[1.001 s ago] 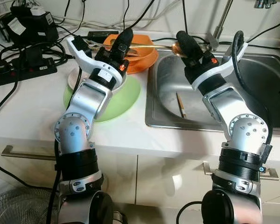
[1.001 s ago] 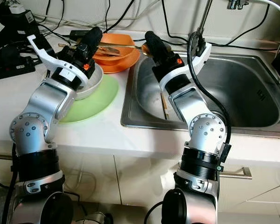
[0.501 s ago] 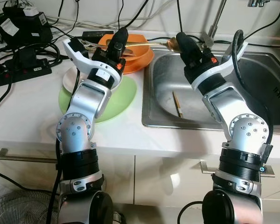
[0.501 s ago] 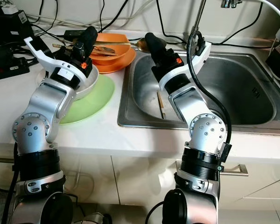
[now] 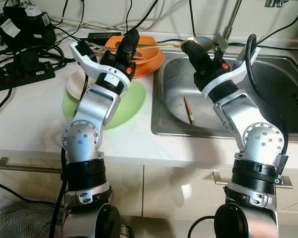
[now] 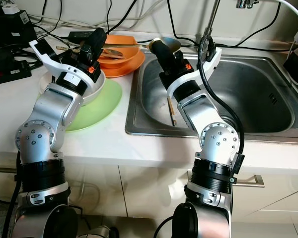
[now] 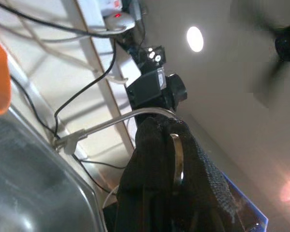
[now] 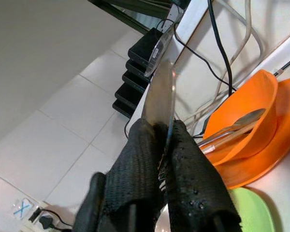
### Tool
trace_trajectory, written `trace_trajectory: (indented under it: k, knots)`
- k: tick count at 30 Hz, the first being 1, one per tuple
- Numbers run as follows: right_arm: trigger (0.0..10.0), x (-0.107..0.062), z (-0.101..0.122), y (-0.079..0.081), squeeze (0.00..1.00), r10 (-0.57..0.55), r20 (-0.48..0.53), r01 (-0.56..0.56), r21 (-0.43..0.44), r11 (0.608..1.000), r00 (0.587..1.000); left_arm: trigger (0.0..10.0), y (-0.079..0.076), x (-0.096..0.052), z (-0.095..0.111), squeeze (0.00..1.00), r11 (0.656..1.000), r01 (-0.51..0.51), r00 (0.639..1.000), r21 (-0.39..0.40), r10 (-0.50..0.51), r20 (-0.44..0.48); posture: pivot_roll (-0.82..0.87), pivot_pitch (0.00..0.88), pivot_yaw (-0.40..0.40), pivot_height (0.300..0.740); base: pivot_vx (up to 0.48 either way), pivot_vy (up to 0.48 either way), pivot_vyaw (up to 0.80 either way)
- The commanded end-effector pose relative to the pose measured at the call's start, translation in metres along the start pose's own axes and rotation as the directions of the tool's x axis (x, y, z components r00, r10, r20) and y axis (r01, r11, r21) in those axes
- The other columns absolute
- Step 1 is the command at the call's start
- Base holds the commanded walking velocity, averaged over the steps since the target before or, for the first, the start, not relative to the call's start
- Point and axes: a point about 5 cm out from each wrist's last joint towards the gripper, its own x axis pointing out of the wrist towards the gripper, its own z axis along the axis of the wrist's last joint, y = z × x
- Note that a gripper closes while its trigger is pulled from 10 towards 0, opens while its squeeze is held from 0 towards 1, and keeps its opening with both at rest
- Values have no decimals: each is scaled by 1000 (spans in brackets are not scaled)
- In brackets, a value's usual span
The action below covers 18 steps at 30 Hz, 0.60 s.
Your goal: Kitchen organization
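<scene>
Right hand [image 8: 159, 159] clamps one ladle [image 6: 170, 43]; left hand [image 5: 129, 42] clamps its handle.

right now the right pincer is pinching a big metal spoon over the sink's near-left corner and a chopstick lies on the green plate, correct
Not quite. The right pincer does pinch the metal spoon at the sink, but the chopstick is not on the green plate. It lies on the bottom of the sink basin, as the left eye view shows.
</scene>
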Motion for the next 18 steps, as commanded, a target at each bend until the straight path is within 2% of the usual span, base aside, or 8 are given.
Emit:
trace_trajectory:
  k: [1,9,13,14,15,16,17,18]
  knots:
    - [0,0,5,7,0,19,10,-18,-19,1000,1000,0,2,0,-24,0,998,-5,998,-60,1,-63,55,69,5,740,0,0,0]
    - [0,2,13,8,0,10,28,-9,-37,999,1000,0,6,-3,-23,0,999,-11,996,-53,6,-88,57,63,2,740,0,0,0]
    - [0,3,14,8,0,9,30,-8,-35,999,1000,0,8,-4,-23,0,1000,-23,993,3,24,-112,60,65,1,740,0,0,0]
    - [0,3,14,8,0,9,30,-8,-32,999,1000,3255,9,-3,-23,0,998,-30,991,59,37,-129,60,72,1,740,0,0,0]
    - [0,3,14,8,0,9,30,-8,-32,999,1000,3255,9,-3,-23,0,998,-30,991,59,37,-129,60,72,1,740,0,0,0]
    - [0,3,13,8,0,7,31,-6,-29,1000,999,7098,8,-2,-23,0,996,-35,990,86,46,-134,60,73,0,740,0,0,0]
    - [0,4,13,8,0,6,32,-5,-28,1000,999,7098,8,-1,-22,0,994,-38,989,102,52,-136,60,73,0,740,0,0,0]
    - [0,4,12,8,0,7,32,-6,-25,1000,999,10000,6,0,-18,1000,995,-25,991,94,37,-131,62,69,2,740,0,0,0]
